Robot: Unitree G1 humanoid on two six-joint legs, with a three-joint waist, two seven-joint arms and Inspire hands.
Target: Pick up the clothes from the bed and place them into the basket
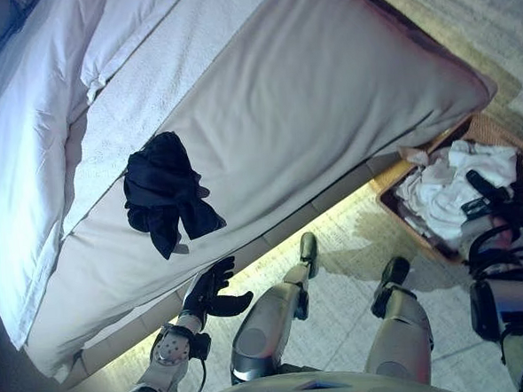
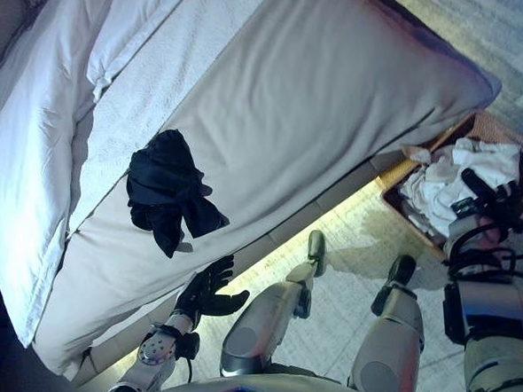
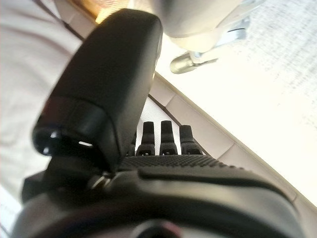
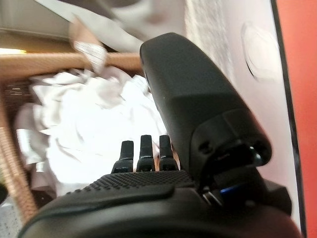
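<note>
A dark crumpled garment [image 1: 165, 191] lies on the beige bed cover [image 1: 309, 95], near the bed's front edge. My left hand [image 1: 212, 289] is open and empty, just below the bed's edge and below the garment. A wicker basket [image 1: 493, 133] stands on the floor at the right, with white clothes [image 1: 443, 189] in it. My right hand [image 1: 488, 191] hangs open over the basket and holds nothing. In the right wrist view the white clothes [image 4: 89, 119] lie past the straight fingers [image 4: 142, 148], inside the basket [image 4: 12, 163].
A white duvet [image 1: 28, 148] lies bunched along the far left of the bed. A pale carpet [image 1: 353, 244] covers the floor between bed and basket.
</note>
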